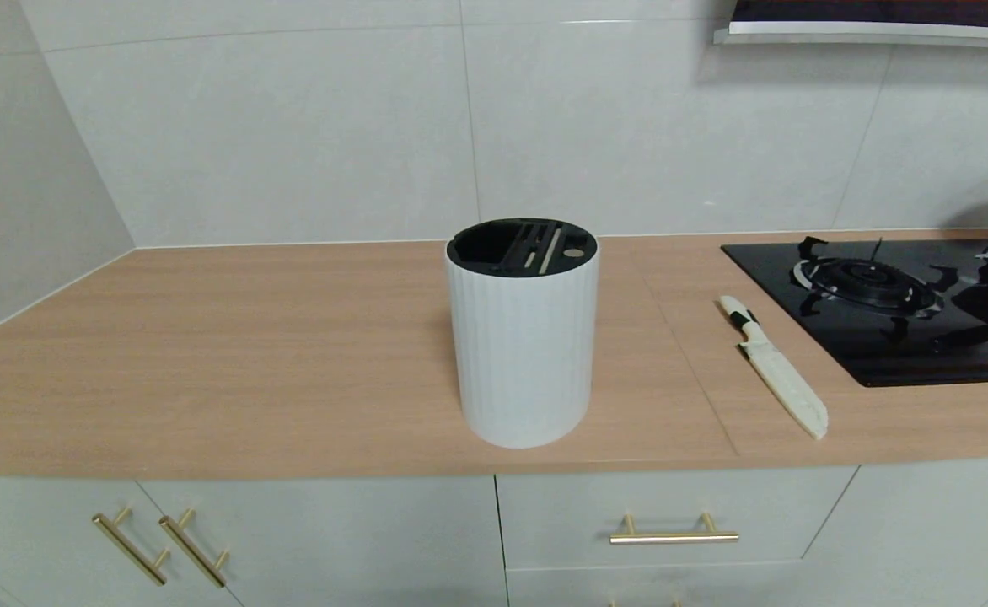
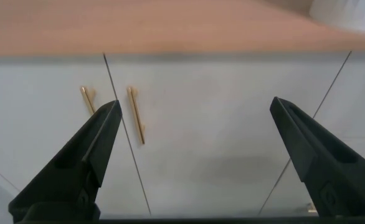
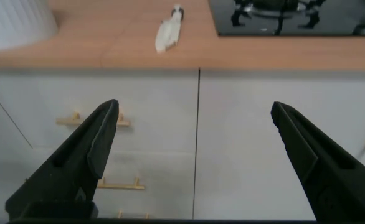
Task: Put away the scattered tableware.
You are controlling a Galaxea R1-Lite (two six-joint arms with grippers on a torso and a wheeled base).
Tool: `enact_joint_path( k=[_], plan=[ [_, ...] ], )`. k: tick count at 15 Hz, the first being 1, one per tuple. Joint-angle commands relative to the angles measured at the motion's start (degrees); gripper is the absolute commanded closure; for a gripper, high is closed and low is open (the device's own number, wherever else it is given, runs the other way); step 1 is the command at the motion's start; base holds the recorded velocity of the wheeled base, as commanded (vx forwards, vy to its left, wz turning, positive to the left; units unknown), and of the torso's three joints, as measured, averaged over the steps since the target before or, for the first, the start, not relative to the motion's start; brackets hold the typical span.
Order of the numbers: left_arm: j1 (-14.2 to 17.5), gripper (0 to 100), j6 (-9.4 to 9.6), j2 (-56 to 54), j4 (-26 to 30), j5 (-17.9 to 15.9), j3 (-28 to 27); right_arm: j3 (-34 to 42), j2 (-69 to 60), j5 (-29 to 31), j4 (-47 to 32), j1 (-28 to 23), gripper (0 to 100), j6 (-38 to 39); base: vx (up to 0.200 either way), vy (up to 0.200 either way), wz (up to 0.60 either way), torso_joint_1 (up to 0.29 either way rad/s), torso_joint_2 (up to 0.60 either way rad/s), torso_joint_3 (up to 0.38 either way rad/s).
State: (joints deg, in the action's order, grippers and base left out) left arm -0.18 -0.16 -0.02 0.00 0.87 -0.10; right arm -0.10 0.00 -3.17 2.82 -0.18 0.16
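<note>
In the head view, a white ribbed cylindrical holder with a black slotted top [image 1: 523,337] stood upright near the front edge of the light wooden worktop [image 1: 249,354]. A knife with a pale blade and a white-and-black handle [image 1: 772,364] lay flat on the worktop to the holder's right, well apart from it. It lay between the holder and the black glass gas hob [image 1: 882,312], with its blade tip toward the front edge. Pale cabinet fronts with brass bar handles [image 1: 673,533] ran beneath the worktop.

In the left wrist view, the left pincer [image 2: 195,104] hung before the cabinet doors, below the worktop's edge. Its dark fingers [image 2: 83,162] were spread wide apart, with nothing between them.

In the right wrist view, the right pincer [image 3: 194,107] also faced the cabinet fronts with its fingers wide apart and empty. Beyond it the knife lay on the worktop, near the hob and apart from the holder's base.
</note>
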Motion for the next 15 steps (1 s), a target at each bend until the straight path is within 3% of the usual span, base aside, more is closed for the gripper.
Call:
enact_joint_path(
  k=[1, 15],
  plan=[
    [0.01, 0, -0.02, 0.02, 0.00, 0.01, -0.08, 0.01, 0.00, -0.08, 0.00, 0.01, 0, 0.02, 0.000, 0.000, 0.00, 0.198, -0.50, -0.305],
    [0.01, 0, -0.02, 0.02, 0.00, 0.01, 0.01, 0.01, 0.00, -0.35, 0.00, 0.01, 0, -0.25, 0.000, 0.000, 0.00, 0.239, -0.56, -0.313]
  ],
)
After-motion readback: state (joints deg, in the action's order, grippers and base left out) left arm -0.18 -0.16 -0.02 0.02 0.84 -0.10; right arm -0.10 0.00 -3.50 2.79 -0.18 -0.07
